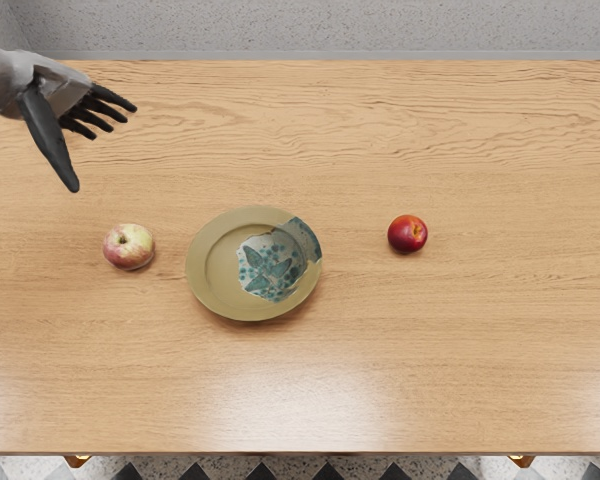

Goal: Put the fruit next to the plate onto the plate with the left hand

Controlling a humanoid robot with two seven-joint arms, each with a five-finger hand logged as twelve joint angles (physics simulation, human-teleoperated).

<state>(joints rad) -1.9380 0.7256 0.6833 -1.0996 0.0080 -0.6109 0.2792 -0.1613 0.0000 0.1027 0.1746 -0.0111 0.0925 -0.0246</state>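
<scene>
1. Hovering above the table (400, 130), the left hand (56, 98) sits far up and to the left of the plate (210, 268), its arm coming in from the left edge.
2. Its dark fingers (108, 99) are spread and stretched out, pointing toward the right, while the long thumb (50, 142) angles down toward the near side; they hold nothing and touch nothing.
3. A round olive plate lies flat on the wood, with a blue-green leafy patch covering the right part of its inner face.
4. A yellow-red apple (129, 246) stands on the table just to the left of the plate, close to its rim but not touching it, stem dimple up.
5. This apple is well apart from the left hand, which is above and to the left of it, on the far side from the plate.
6. A red apple (407, 233) rests to the right of the plate, with a wider gap of bare wood between it and the rim than on the other side.
7. Neither apple is on the plate; both sit directly on the table.
</scene>
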